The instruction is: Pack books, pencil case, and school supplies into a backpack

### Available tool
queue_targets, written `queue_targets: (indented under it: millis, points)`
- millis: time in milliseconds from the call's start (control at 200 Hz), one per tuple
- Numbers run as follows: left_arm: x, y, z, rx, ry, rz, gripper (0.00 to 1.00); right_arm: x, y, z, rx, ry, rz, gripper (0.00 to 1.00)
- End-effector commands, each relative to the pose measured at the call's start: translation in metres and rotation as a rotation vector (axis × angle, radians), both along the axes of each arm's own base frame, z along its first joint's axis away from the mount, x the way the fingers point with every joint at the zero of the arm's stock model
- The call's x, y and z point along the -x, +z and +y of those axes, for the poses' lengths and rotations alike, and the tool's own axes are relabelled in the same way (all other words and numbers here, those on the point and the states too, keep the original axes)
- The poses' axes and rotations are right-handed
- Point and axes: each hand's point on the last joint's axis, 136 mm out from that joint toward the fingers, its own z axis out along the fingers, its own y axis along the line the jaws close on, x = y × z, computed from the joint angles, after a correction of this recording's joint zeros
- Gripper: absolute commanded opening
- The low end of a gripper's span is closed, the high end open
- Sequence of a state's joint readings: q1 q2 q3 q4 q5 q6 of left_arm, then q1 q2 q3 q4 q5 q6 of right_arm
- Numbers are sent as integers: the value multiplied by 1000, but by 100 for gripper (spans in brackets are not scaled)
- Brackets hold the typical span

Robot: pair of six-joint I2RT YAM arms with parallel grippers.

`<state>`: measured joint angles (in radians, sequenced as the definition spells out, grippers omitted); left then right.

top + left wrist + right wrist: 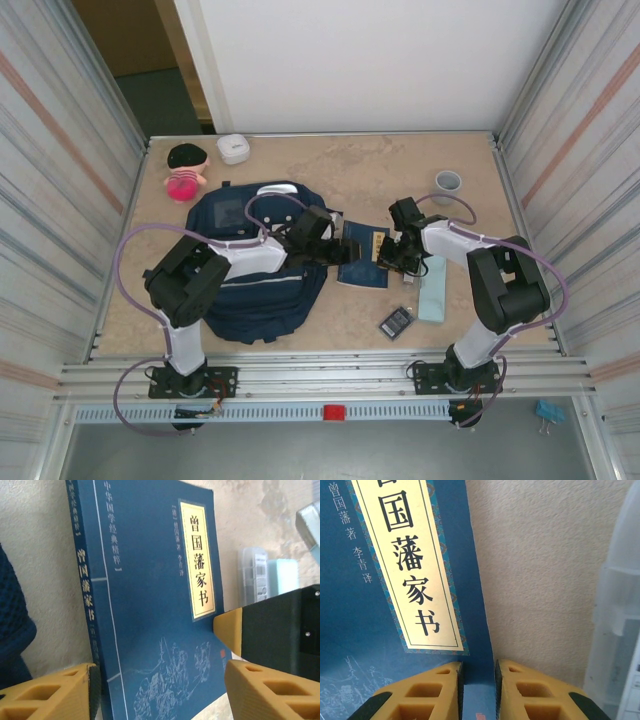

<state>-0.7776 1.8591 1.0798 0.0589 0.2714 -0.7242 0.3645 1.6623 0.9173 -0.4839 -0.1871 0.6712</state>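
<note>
One book [365, 268]: right hand [477, 667] pinches its edge, left hand [160, 674] gapes wide.

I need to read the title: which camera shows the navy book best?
Left wrist: the book shows nearly its whole cover with the full yellow label. Right wrist crops it to a corner; top external shows it tiny.

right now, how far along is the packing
Done: nothing looks packed yet. In hand: the right tool pinches an edge of the navy book, which lies on the table beside the backpack. The open left tool straddles it. Left: the book, teal pencil case, calculator and silvery-white bar all need to go in.
</note>
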Motion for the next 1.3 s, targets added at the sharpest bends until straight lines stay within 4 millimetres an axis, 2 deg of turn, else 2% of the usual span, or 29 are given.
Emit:
queue_targets:
  millis: [0,296,531,737,837,987,1042,1077,1178,1253,1293]
  points:
    - [7,-12,26,-184,-8,3,68,34,-24,-4,51,34,138,24]
    - [-4,-22,39,-336,4,-16,70,30,-16,-2,54,39,119,24]
    - [3,-39,18,-307,-61,33,69,31,-16,2,42,47,120,24]
    - [12,-42,-5,-243,-125,77,65,30,-15,7,13,50,113,24]
    - [17,-24,-19,-139,-140,87,62,30,-15,8,5,50,114,24]
    - [21,24,-33,25,-138,59,53,29,-14,11,-9,49,108,24]
    - [20,37,-35,60,-130,43,45,27,-11,13,-25,51,97,24]
    - [19,45,-36,76,-132,31,36,25,-7,16,-45,49,84,24]
    - [14,62,-34,80,-131,-38,9,14,15,24,-111,54,0,27]
    - [9,78,-29,90,-132,-120,3,4,43,25,-145,56,-98,36]
    - [7,94,-27,133,-142,-172,1,-2,62,23,-165,57,-165,41]
